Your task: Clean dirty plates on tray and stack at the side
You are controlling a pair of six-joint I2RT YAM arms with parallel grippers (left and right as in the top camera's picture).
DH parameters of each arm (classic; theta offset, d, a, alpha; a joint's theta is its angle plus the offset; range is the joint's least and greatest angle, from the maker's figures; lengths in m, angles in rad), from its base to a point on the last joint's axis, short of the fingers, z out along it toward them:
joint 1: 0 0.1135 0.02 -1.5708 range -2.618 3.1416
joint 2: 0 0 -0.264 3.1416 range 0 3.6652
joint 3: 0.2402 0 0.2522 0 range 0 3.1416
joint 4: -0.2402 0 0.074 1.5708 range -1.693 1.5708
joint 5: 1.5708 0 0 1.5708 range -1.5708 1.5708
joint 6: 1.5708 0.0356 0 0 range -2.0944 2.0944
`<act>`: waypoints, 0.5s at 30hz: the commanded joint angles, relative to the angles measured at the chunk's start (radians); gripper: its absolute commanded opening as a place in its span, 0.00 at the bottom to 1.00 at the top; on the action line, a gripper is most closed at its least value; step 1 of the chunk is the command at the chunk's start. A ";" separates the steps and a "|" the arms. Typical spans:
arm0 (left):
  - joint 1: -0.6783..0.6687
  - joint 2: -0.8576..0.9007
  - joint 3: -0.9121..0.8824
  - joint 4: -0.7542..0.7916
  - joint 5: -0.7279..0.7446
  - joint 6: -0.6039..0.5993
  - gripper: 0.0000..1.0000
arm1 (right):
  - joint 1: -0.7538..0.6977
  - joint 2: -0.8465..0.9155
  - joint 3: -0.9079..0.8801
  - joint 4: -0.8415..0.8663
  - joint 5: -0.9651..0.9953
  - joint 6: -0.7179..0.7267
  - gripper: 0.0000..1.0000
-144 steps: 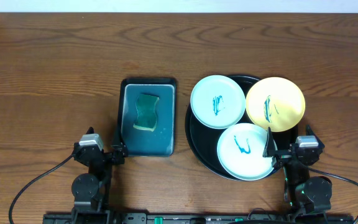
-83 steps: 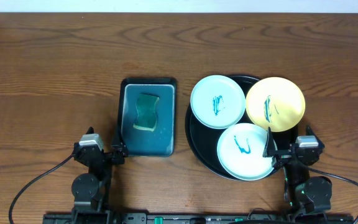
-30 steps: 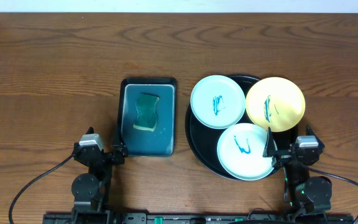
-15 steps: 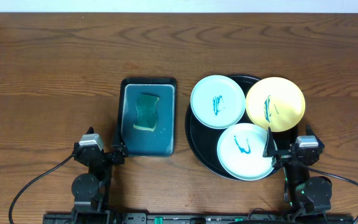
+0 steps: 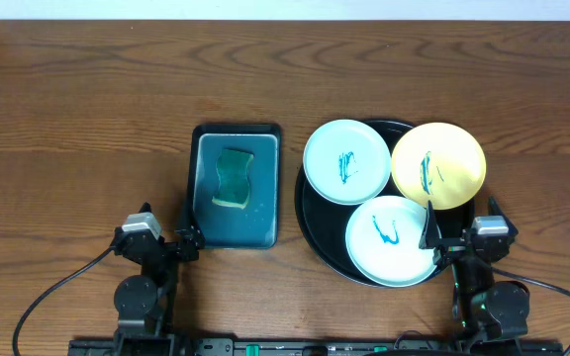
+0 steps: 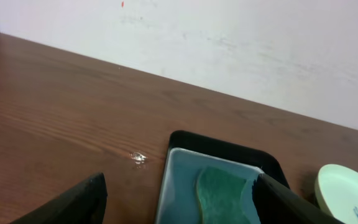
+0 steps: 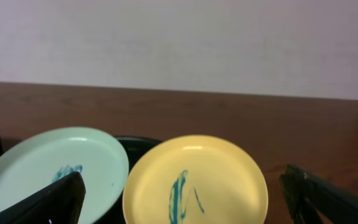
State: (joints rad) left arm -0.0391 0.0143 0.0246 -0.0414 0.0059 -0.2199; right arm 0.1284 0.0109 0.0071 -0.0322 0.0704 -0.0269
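Nothing has moved since a moment ago. My left tool (image 5: 186, 238) and right tool (image 5: 432, 240) both sit wide and hold nothing, near the front of the worktop (image 5: 77, 109). The three plates (image 5: 346, 161) lie on the black tray (image 5: 312, 216), all with teal scribbles. I think they are light, hard and slippery, so I would pinch a rim, maybe where the yellow plate (image 5: 438, 165) hangs over the tray's edge.
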 commanded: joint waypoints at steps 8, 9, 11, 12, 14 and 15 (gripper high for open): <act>0.003 0.183 0.182 -0.226 0.013 -0.048 0.76 | 0.002 -0.003 0.008 -0.024 -0.029 0.080 0.99; 0.003 0.212 0.209 -0.240 0.013 -0.048 0.76 | 0.002 -0.002 0.016 -0.041 -0.029 0.085 0.99; 0.003 0.274 0.268 -0.277 0.013 -0.048 0.76 | 0.002 0.004 0.040 -0.082 -0.026 0.086 0.99; 0.003 0.306 0.299 -0.297 0.013 -0.048 0.76 | 0.002 0.011 0.058 -0.109 -0.021 0.086 0.99; 0.003 0.376 0.367 -0.340 0.013 -0.048 0.76 | 0.002 0.033 0.095 -0.158 -0.016 0.086 0.99; 0.003 0.407 0.399 -0.362 0.013 -0.048 0.76 | 0.002 0.047 0.116 -0.180 -0.015 0.087 0.99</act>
State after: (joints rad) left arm -0.0391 0.3523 0.3336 -0.3737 0.0200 -0.2623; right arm 0.1284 0.0307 0.0605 -0.1822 0.0448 0.0410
